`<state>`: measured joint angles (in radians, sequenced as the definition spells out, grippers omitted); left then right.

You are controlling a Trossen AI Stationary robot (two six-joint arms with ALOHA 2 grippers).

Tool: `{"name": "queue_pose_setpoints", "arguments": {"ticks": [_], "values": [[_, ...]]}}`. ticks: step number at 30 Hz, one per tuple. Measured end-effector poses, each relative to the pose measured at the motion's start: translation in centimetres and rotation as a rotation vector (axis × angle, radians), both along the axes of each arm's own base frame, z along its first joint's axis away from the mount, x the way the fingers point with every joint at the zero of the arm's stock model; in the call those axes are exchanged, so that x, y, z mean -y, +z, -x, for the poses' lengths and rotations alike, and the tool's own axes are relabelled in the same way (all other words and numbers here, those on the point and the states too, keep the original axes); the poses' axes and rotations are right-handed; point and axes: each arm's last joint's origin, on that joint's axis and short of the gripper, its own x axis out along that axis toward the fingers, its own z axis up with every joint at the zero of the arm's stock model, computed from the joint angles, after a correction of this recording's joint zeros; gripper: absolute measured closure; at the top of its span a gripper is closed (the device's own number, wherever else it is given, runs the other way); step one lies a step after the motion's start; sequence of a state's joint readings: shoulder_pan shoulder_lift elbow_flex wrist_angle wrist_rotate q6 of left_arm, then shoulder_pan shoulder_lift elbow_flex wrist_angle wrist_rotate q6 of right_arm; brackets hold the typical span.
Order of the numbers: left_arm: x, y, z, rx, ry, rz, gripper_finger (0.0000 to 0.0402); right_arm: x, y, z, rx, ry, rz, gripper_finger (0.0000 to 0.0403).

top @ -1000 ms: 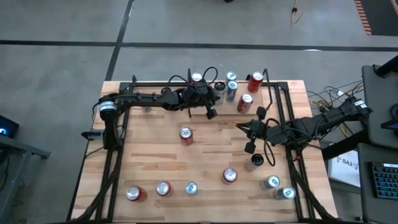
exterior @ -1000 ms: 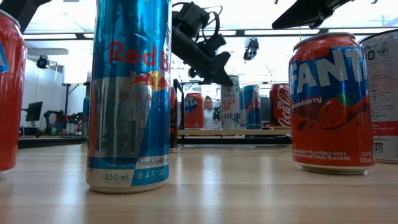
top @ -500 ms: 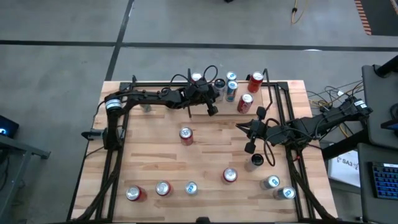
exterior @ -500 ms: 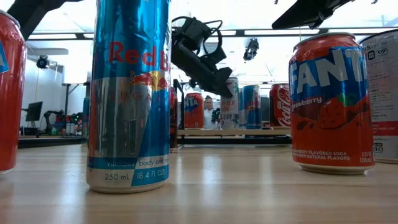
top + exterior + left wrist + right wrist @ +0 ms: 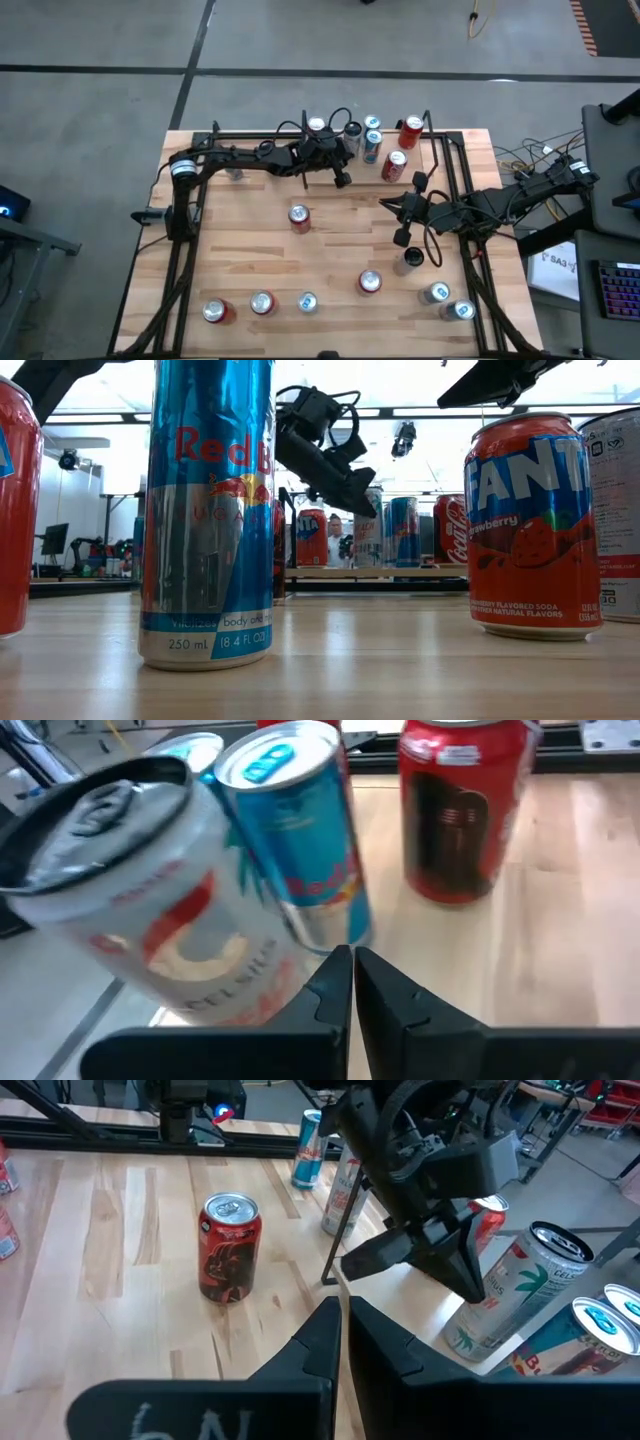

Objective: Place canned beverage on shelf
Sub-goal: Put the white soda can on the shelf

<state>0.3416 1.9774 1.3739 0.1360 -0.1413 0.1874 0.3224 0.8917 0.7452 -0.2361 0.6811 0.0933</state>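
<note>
At nine o'clock on the table (image 5: 240, 250) the left arm reaches across toward twelve, its gripper (image 5: 342, 180) hanging with fingers closed on nothing just beside the shelf (image 5: 425, 165), which sits at about one o'clock and carries several cans: a white can (image 5: 160, 910), a blue can (image 5: 295, 830) and a red can (image 5: 455, 805) stand close ahead of it. At three o'clock the right gripper (image 5: 402, 238) hovers with fingers pressed together, empty, above the boards; a red can (image 5: 299, 217) stands near the centre
</note>
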Motion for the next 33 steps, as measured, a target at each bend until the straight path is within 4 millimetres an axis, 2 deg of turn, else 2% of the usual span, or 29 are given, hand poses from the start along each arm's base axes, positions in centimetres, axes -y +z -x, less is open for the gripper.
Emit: {"name": "queue_pose_setpoints", "arguments": {"ticks": [6, 18, 33], "values": [[-1.2, 0.2, 0.4, 0.007, 0.033, -0.014, 0.0402, 0.0, -0.1, 0.0, -0.003, 0.001, 0.003, 0.039], [-1.6, 0.2, 0.5, -0.005, 0.027, -0.04, 0.0402, 0.0, -0.1, 0.0, -0.001, 0.0, 0.0, 0.039], [-2.6, 1.0, 0.6, 0.076, 0.045, -0.082, 0.0402, 0.0, -0.1, 0.0, -0.001, -0.002, -0.002, 0.039]]}}
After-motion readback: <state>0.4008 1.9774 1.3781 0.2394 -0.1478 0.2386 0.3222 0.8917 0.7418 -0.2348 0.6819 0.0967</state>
